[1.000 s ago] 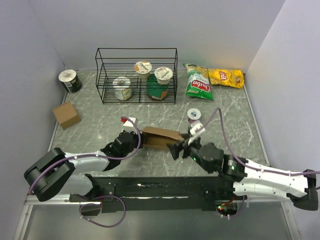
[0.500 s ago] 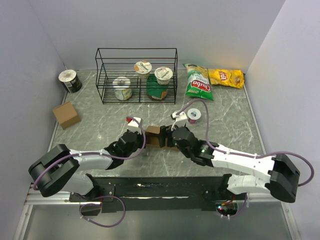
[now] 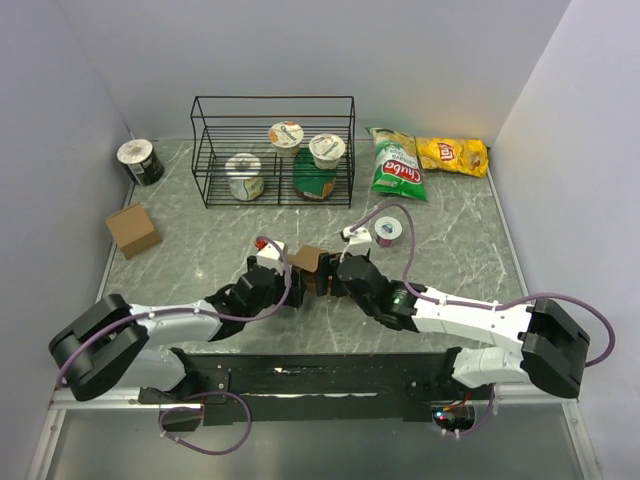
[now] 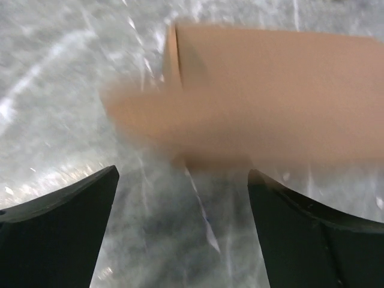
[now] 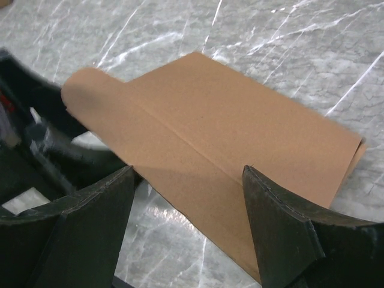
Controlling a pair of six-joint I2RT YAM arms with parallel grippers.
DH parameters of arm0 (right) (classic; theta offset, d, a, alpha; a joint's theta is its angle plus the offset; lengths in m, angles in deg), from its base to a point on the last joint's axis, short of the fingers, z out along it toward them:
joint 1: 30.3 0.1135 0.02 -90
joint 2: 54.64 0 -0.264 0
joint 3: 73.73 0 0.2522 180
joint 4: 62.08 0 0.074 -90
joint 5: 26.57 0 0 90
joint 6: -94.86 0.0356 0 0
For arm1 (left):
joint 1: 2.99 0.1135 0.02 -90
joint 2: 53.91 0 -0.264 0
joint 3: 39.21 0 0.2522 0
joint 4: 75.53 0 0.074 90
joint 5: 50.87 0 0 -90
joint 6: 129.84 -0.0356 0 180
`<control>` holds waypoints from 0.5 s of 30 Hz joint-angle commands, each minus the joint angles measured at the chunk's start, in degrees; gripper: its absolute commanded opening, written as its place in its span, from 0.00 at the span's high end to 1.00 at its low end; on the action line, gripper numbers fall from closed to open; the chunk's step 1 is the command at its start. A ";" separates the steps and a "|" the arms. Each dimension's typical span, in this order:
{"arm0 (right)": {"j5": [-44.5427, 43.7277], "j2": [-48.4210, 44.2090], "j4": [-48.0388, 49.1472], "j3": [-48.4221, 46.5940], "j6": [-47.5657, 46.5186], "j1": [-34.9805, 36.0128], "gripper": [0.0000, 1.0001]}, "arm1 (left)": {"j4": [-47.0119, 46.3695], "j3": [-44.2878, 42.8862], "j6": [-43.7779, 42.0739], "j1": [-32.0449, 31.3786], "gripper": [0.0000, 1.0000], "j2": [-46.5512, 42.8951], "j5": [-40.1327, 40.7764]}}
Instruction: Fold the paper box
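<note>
Shifted over the last second: right gripper (image 5: 187, 174), lowered over the paper box (image 5: 228, 126); left gripper (image 4: 180, 177), gone from pinched shut to spread wide, off the cardboard.

- Wire rack (image 3: 272, 150): landmark, far side of the table.
- Paper box: nearer than the wire rack's right half, well apart from it, between the two grippers; oblong, creased lengthwise, one rounded flap loose at the end toward the left gripper.
- Right gripper: near and right of the rack; jaws spread over the top panel, astride the crease; no grip seen.
- Left gripper: near of the rack's middle; jaws spread, nothing between; carton end just ahead, blurred.
- Step in hand, as judged: tucking the loose flap. Best done by steadying the panel with the right, then closing the left squarely on the flap edge and bending slowly along the crease, to avoid skidding or crushing.
</note>
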 commanded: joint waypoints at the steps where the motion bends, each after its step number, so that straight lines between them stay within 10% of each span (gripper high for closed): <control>1: -0.72 0.91 0.39 0.90 2.86 -1.93 0.21 | 5.65 1.28 -0.18 -0.93 0.04 -3.93 -6.25; 15: 1.21 3.19 0.92 3.28 2.95 -4.66 0.21 | 10.31 3.93 -2.11 -0.84 0.04 -31.94 -23.58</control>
